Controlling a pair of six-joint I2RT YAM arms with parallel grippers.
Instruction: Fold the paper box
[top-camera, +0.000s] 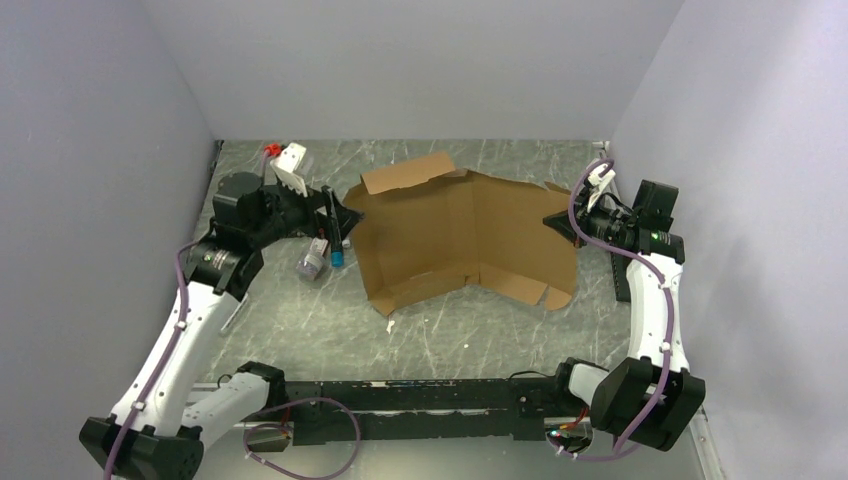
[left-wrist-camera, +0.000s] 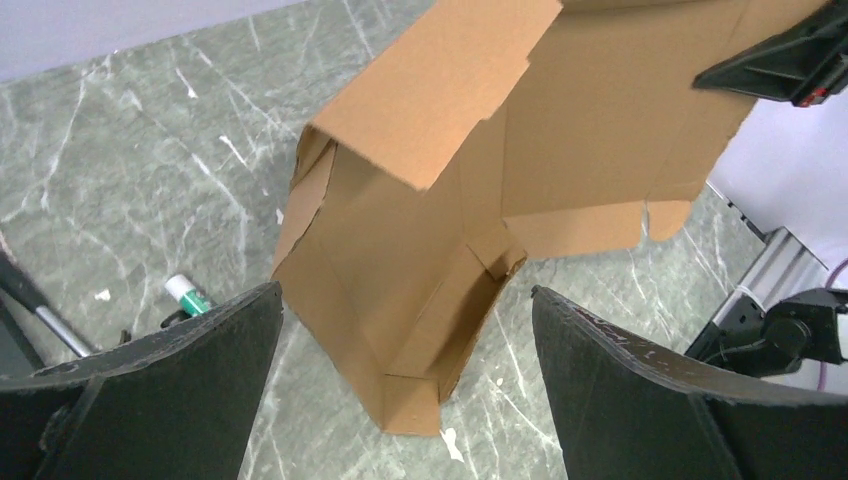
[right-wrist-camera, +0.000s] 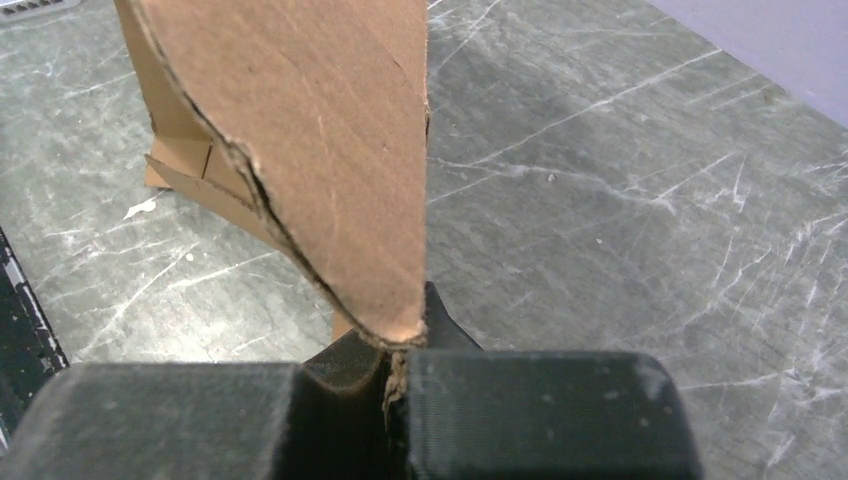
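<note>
The paper box (top-camera: 460, 235) is a brown cardboard sheet, partly folded, with flaps standing up, in the middle of the table. My right gripper (top-camera: 562, 225) is shut on the box's right flap (right-wrist-camera: 330, 150); the cardboard edge sits pinched between the fingers. My left gripper (top-camera: 350, 217) is open and empty, just left of the box's left edge. In the left wrist view the box (left-wrist-camera: 420, 260) lies ahead between the spread fingers (left-wrist-camera: 200, 350), apart from them, with a folded corner pointing toward the camera.
Small bottles and a tube (top-camera: 322, 255) lie left of the box, beside the left gripper; one shows in the left wrist view (left-wrist-camera: 188, 295). A white part of my left arm shows at the back left. Walls close in on three sides. A rail (top-camera: 620, 270) runs along the right edge.
</note>
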